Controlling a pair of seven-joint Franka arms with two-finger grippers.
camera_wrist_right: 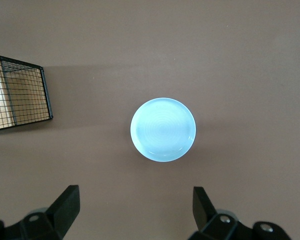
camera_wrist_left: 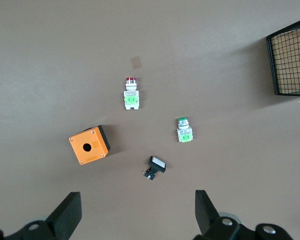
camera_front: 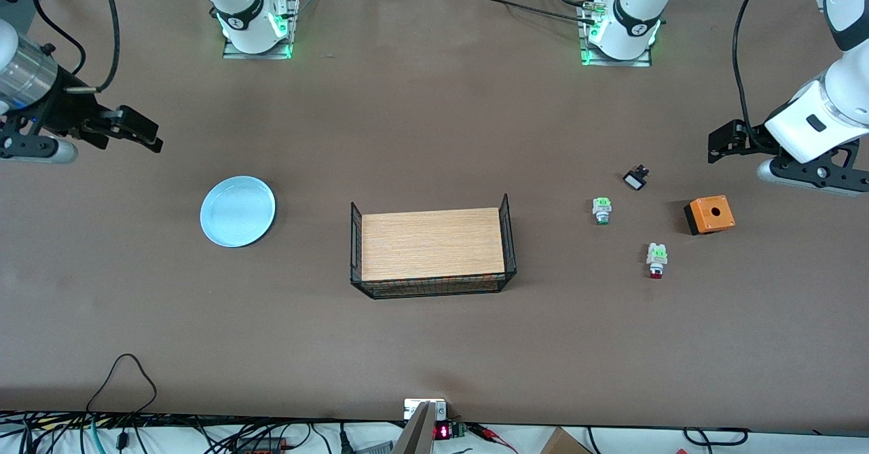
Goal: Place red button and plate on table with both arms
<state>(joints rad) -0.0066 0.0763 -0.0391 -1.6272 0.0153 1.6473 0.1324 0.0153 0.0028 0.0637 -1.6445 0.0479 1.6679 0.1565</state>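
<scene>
The red button (camera_front: 656, 261) lies on the brown table (camera_front: 434, 345) toward the left arm's end, red cap pointing at the front camera. It also shows in the left wrist view (camera_wrist_left: 131, 95). The pale blue plate (camera_front: 237, 211) lies flat on the table toward the right arm's end, and shows in the right wrist view (camera_wrist_right: 163, 129). My left gripper (camera_front: 717, 146) (camera_wrist_left: 137, 215) is open and empty, up in the air over bare table beside the orange box. My right gripper (camera_front: 146, 134) (camera_wrist_right: 135, 210) is open and empty, up over bare table beside the plate.
A green-capped button (camera_front: 601, 210) (camera_wrist_left: 184, 130), a small black switch (camera_front: 636, 179) (camera_wrist_left: 155, 166) and an orange box with a hole (camera_front: 709, 214) (camera_wrist_left: 88, 145) lie near the red button. A wooden board framed with black wire (camera_front: 431, 245) (camera_wrist_left: 292, 57) (camera_wrist_right: 17, 95) stands mid-table.
</scene>
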